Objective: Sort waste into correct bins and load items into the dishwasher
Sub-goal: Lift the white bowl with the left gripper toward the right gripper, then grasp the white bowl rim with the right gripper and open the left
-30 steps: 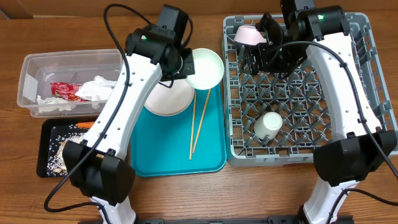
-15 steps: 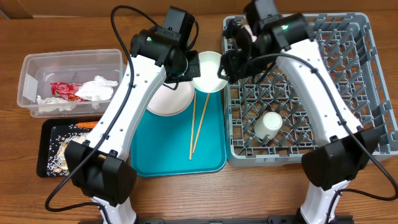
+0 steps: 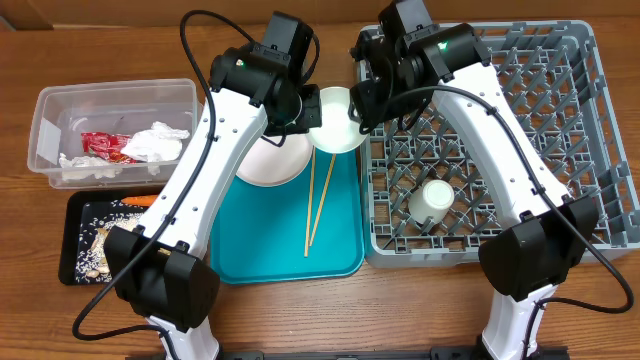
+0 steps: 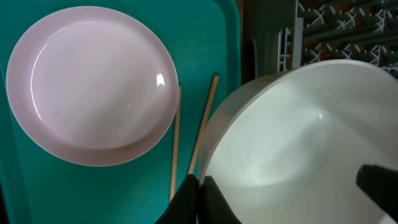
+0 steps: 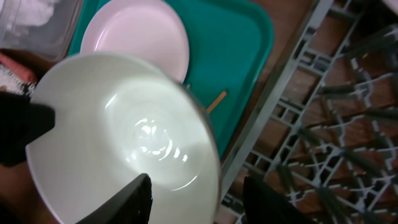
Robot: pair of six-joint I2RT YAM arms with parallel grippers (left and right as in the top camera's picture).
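Observation:
My left gripper [image 3: 305, 112] is shut on the left rim of a white bowl [image 3: 336, 118] and holds it over the teal tray's back right corner. In the left wrist view its fingers [image 4: 198, 196] pinch the bowl's [image 4: 298, 143] rim. My right gripper [image 3: 360, 105] is open and straddles the bowl's right rim; in the right wrist view its fingers [image 5: 142, 198] stand on either side of the bowl's [image 5: 124, 130] rim. A white plate [image 3: 268, 160] and the chopsticks [image 3: 318, 200] lie on the tray. A small white cup [image 3: 435, 197] sits in the grey dish rack [image 3: 560, 150].
The teal tray [image 3: 260, 240] lies in the middle. The clear tub [image 3: 50, 110] at the left holds a red wrapper [image 3: 100, 145] and white tissue [image 3: 155, 140]. The black tray [image 3: 75, 215] below it holds beige scraps and a carrot [image 3: 137, 200].
My right arm swung left from the rack's back to the bowl's right rim. My left gripper moved the bowl slightly right and toward the front.

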